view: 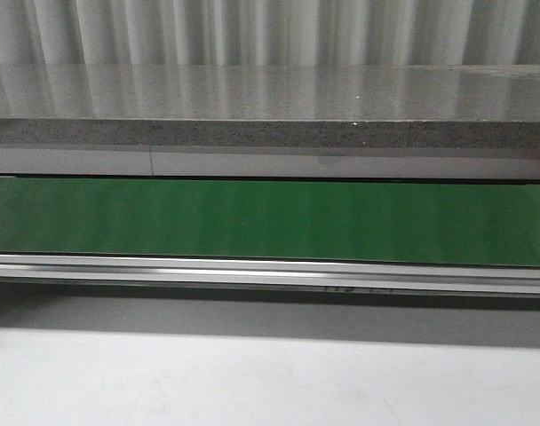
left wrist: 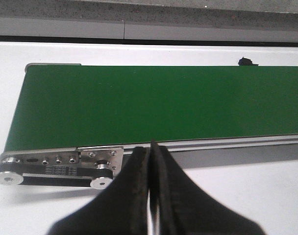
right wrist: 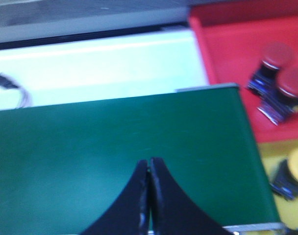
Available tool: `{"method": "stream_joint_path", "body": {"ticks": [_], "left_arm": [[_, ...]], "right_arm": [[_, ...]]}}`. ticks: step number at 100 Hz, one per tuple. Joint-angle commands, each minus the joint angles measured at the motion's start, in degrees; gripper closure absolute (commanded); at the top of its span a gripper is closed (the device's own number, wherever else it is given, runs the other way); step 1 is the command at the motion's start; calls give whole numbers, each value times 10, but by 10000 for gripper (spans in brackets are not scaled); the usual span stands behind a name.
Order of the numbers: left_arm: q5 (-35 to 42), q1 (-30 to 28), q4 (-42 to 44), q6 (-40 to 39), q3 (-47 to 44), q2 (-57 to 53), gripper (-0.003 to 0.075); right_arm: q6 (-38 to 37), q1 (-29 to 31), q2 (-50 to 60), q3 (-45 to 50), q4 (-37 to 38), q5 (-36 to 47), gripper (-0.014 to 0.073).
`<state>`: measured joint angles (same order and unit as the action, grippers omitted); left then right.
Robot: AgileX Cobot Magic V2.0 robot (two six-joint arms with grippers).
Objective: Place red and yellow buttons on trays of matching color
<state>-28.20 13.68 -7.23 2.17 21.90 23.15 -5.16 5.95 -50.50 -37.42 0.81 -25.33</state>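
Note:
In the right wrist view, a red tray (right wrist: 227,49) holds two red buttons (right wrist: 272,61) (right wrist: 286,90) on dark bases. Below it a yellow tray (right wrist: 274,156) holds one yellow button (right wrist: 295,174). Both trays sit past the end of the green conveyor belt (right wrist: 114,147). My right gripper (right wrist: 150,161) is shut and empty, over the belt. My left gripper (left wrist: 150,147) is shut and empty, at the near rail of the belt (left wrist: 159,100) close to its roller end. The belt (view: 270,220) carries no button in the front view; neither gripper shows there.
A metal rail (view: 270,271) runs along the belt's near side, with white table (view: 252,382) in front. The belt's roller bracket (left wrist: 61,164) shows in the left wrist view. A grey stone ledge (view: 270,98) lies behind. A small dark cable (right wrist: 9,85) lies on the white surface.

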Motion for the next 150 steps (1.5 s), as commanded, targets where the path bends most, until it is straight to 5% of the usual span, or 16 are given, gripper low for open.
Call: {"method": "stream_joint_path", "body": {"ticks": [1, 69, 111, 150], "left_arm": [[40, 5, -8, 0, 15, 4, 741], [40, 5, -8, 0, 15, 4, 741], [40, 5, -8, 0, 15, 4, 741], [40, 5, -8, 0, 15, 4, 741]], "right_arm": [[29, -35, 36, -4, 5, 37, 659], [26, -74, 336, 141, 34, 79, 659], [23, -74, 419, 284, 32, 253, 659], [19, -54, 473, 380, 26, 296, 659]]}}
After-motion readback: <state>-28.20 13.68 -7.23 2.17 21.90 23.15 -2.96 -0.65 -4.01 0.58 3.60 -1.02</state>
